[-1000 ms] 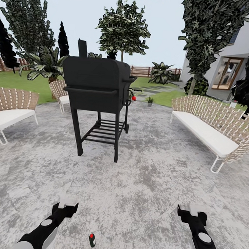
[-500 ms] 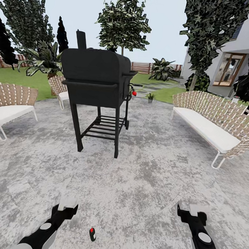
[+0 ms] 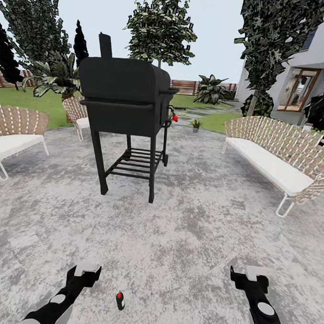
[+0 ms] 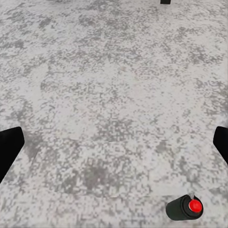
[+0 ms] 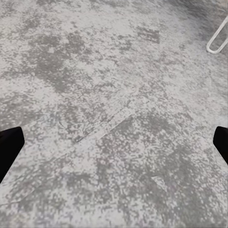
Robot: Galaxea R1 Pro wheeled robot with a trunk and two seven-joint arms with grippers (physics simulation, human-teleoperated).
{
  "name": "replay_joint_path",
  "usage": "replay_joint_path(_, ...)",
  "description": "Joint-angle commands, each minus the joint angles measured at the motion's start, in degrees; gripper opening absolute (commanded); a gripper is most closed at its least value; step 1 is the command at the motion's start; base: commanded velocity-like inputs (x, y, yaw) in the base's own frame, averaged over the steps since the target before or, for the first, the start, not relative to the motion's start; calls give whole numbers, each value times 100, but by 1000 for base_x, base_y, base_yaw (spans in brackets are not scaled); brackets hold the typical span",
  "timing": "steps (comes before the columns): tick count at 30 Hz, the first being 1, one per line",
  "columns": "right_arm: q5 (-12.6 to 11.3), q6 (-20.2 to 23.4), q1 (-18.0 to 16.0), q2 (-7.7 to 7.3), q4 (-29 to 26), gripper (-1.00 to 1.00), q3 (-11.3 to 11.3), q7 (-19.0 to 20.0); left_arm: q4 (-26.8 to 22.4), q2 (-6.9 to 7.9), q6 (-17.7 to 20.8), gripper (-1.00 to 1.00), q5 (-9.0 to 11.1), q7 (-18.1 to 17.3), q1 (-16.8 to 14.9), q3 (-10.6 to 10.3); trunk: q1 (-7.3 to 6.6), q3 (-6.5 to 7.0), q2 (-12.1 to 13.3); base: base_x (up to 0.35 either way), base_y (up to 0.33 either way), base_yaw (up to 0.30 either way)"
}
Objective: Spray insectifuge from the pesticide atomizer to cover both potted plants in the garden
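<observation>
Between the two dark fingers [image 4: 10,148] of the left gripper [image 3: 87,268], spread wide in the left wrist view, nothing but mottled paving: released and empty. Same for the right gripper [image 3: 256,273], fingers parted at the edges of the right wrist view with bare patio [image 5: 114,118] between them. Both held low over the ground, well apart from each other.

Just beside the left gripper, toward the right one and a little nearer the robot, stands the pesticide atomizer [image 3: 120,301]: a small dark bottle with a red top, upright on the paving, touched by neither gripper. Well beyond both grippers, a black grill [image 3: 125,102] on the patio; farther off, past the grill and at the edge of the lawn, one small potted plant [image 3: 196,125]. Cannot tell from here where the second one is.

By way of progress: nothing picked up, nothing sprayed. Left to do, by the look of it: close the left gripper on the bottle, carry it across the patio, cover both plants.

From the head view: both arms, the bottle between them, the grill, a wicker sofa [image 3: 277,162] off beyond the right gripper, a wicker chair [image 3: 12,133] off beyond the left. From the left wrist view: the bottle [image 4: 184,208] seen nearly top-down, outside the gap between the fingers, so not yet lined up for a grasp. From the right wrist view: paving and a white leg [image 5: 217,39] of the sofa.
</observation>
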Motion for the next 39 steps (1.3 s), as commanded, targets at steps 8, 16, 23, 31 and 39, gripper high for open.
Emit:
replay_joint_path(8, 54, -10, -3, 9, 40, 100, 2, 6, 13, 0, -20, 100, -13, -19, -7, 23, 175, -150, -324, 0, 0, 0)
replay_joint_path(16, 54, -6, -3, 10, 44, 100, -18, -10, 11, 0, -26, 100, -13, -19, -6, 23, 351, -360, -645, 0, 0, 0)
replay_joint_path(23, 54, -6, -3, 8, 44, 100, -19, -12, 13, 0, -34, 100, -13, -19, -8, 23, 505, -549, -926, 0, 0, 0)
replay_joint_path(31, 54, -9, -3, 11, 44, 100, -19, -12, 12, -8, -99, 100, -15, -19, -6, 21, 571, -673, -1046, 0, 0, 0)
replay_joint_path(39, 54, -13, -3, 11, 38, 100, -19, -21, 8, -9, -105, 100, -21, -19, -4, 23, 571, -684, -1046, 0, -164, 0)
